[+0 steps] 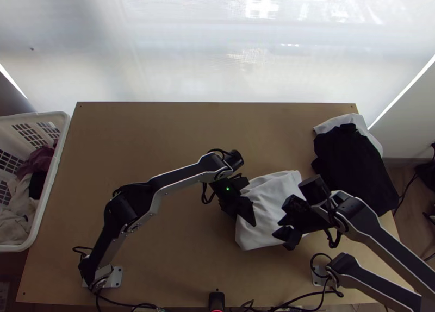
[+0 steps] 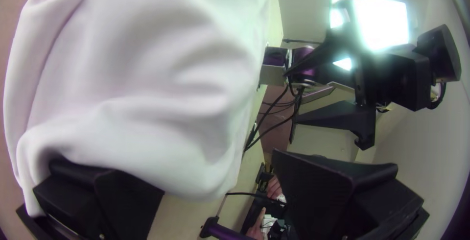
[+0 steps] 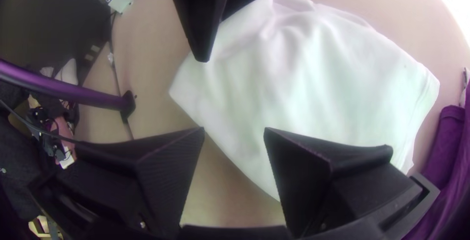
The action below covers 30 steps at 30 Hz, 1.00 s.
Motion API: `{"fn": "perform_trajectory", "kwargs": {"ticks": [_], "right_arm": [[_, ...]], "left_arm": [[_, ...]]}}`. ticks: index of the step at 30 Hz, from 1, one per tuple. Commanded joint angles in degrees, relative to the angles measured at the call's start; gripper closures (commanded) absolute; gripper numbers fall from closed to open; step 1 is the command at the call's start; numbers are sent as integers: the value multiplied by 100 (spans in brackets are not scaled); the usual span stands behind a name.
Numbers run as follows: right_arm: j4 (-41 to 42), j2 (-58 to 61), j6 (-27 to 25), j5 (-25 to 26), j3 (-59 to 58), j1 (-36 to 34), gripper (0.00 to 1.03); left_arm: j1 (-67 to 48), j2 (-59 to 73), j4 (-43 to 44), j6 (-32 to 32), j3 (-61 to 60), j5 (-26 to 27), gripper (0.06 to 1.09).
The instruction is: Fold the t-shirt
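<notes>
The white t-shirt (image 1: 274, 195) lies folded into a compact bundle right of the table's middle, its left edge by my left gripper (image 1: 249, 204). In the left wrist view my left gripper (image 2: 218, 171) stands open, with cloth of the shirt (image 2: 147, 73) draped over one finger and the other finger free of it. My right gripper (image 1: 278, 227) is over the bundle's near right part. The right wrist view has my right gripper (image 3: 234, 130) open, nothing between its fingers, close above the shirt (image 3: 318, 93).
A stack of folded black cloth (image 1: 350, 165) and white cloth (image 1: 342, 121) lies at the table's right edge. A white basket (image 1: 51, 187) with clothes stands beyond the left edge. Bare tabletop (image 1: 147, 138) stretches across the back left.
</notes>
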Motion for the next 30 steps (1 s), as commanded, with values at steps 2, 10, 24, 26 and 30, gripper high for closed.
{"fn": "perform_trajectory", "kwargs": {"ticks": [2, 10, 24, 26, 30], "right_arm": [[-127, 321, 36, 8, 333, 316, 42], [-13, 804, 229, 34, 597, 536, 37], [277, 2334, 730, 1045, 1362, 1687, 13], [268, 2421, 686, 1045, 1538, 1828, 13], [101, 2325, 554, 1054, 1573, 1863, 13]], "left_arm": [[81, -505, -269, 87, -359, -2, 10], [775, -1402, -718, 659, -1537, -116, 10], [2533, -2439, -1087, 1204, -1695, -793, 10], [2726, -2615, -1131, 1344, -1739, -951, 10], [2990, -2949, -1157, 1590, -2003, -1057, 10]]}}
